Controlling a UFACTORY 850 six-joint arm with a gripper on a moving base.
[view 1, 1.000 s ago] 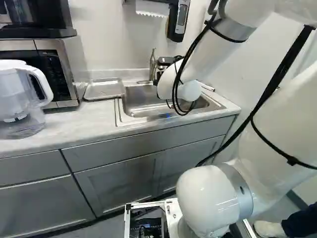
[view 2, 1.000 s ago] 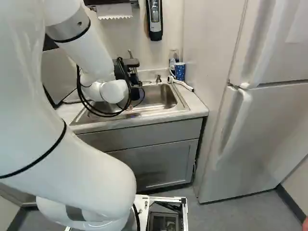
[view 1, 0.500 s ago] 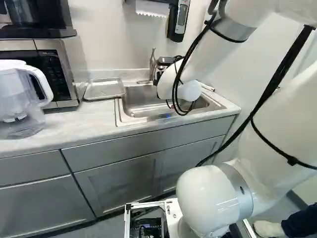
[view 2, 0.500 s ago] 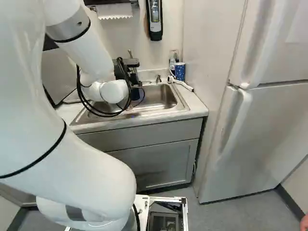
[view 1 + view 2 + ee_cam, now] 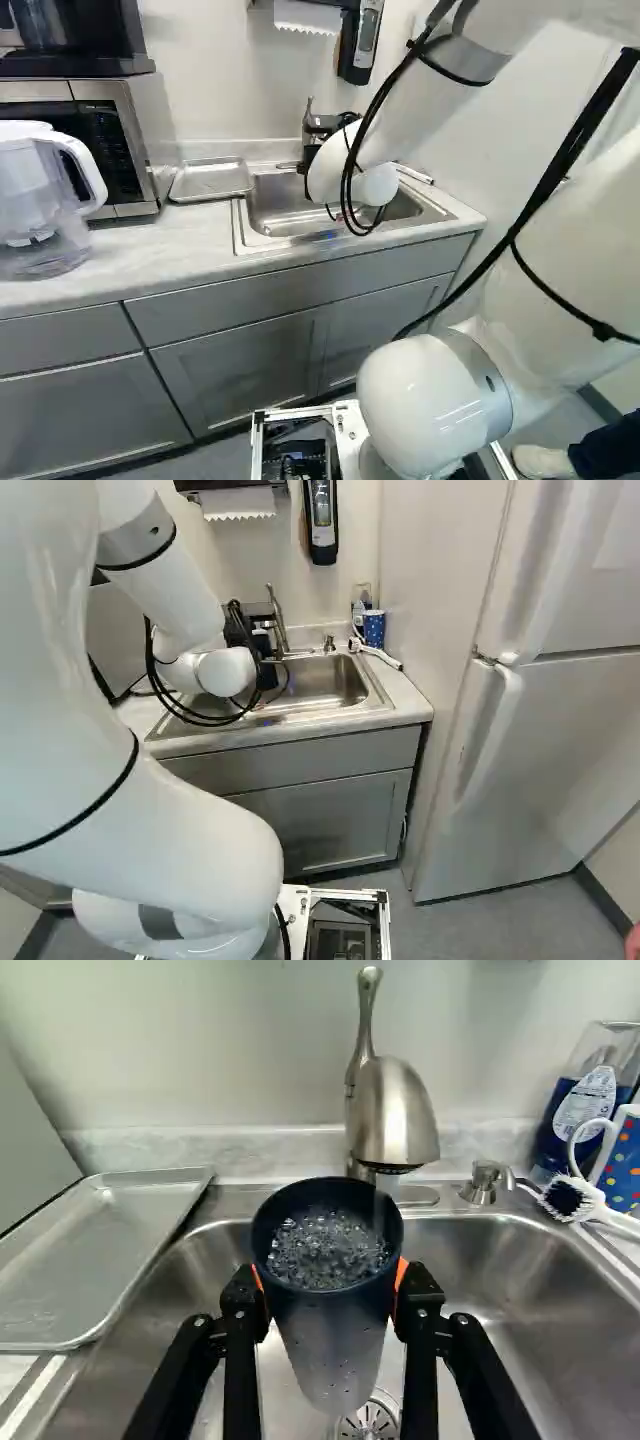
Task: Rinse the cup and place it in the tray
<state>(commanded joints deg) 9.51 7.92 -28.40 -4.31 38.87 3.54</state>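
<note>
Left base view: the tray (image 5: 212, 180) sits beside the sink (image 5: 265, 208); right base view: my arm (image 5: 180, 595) reaches over the sink; wrist view: my gripper (image 5: 333, 1288), part-spread, pinches the cup (image 5: 335, 1330) under the tap (image 5: 397, 1120), water (image 5: 325, 1252) bubbling inside; I'd tip slowly and low, grip firm, lest wet sides slip.

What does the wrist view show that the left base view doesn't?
Only the wrist view: the tapered cup with a dark blue rim, bubbly water inside, gripped by the black gripper; the round metal drain strainer; the blue mug with coloured dots.

Only the left base view: the clear plastic pitcher with a white handle; the grey cabinet doors.

Both: the silver rectangular tray, brushed-metal faucet and stainless-steel sink.
</note>
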